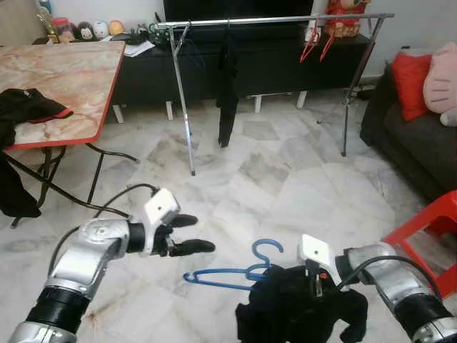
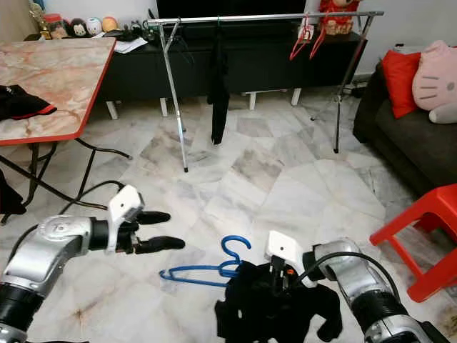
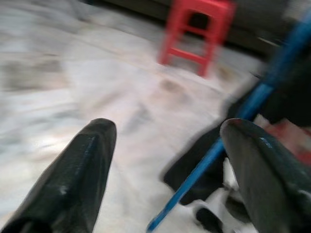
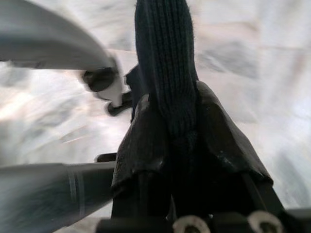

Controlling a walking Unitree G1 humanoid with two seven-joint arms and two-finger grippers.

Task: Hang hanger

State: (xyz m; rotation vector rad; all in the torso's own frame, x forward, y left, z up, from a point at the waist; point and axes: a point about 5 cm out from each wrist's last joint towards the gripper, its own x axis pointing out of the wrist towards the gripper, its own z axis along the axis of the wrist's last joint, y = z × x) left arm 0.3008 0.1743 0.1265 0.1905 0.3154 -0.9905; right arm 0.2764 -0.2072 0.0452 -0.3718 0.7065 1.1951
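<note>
Marble-tiled floor (image 1: 285, 179), pale and veined, living room. Chrome clothes rail (image 1: 275, 20) on thin legs at the far side, before a dark TV bench; one black garment (image 1: 227, 93) hanging from it near the middle, red hangers (image 1: 314, 44) toward its right end. Folding desk (image 1: 64, 78), marble-print top with red edge, at far left, a dark cloth on its near edge. Sofa with red cushion (image 1: 410, 82) at right; red plastic stool (image 1: 428, 229) at near right.

Item: blue hanger (image 1: 235, 275), thin plastic, hook uppermost, carrying a black knitted garment (image 1: 300, 311). Held low over the floor, well short of the rail, between the two arms.

Right tool (image 1: 318, 286): closed on the black knit (the wrist view shows ribbed fabric pinched between both fingers); whether it also catches the hanger bar under the cloth cannot be told.

Left tool (image 1: 187, 236): fingers spread apart, empty, just beside the hanger's bare left arm, not touching it.

Handling, as judged: light load overall. Hanger stiff but slender, likely to flex and to swing from any single hold. Knit soft and limp, inclined to slide off the smooth plastic if tilted. Best hold probably at the neck just below the hook, or on the bare blue arm nearest the left tool, keeping the hook free for the rail. Grip on cloth alone gives poor control of the hook's direction.
</note>
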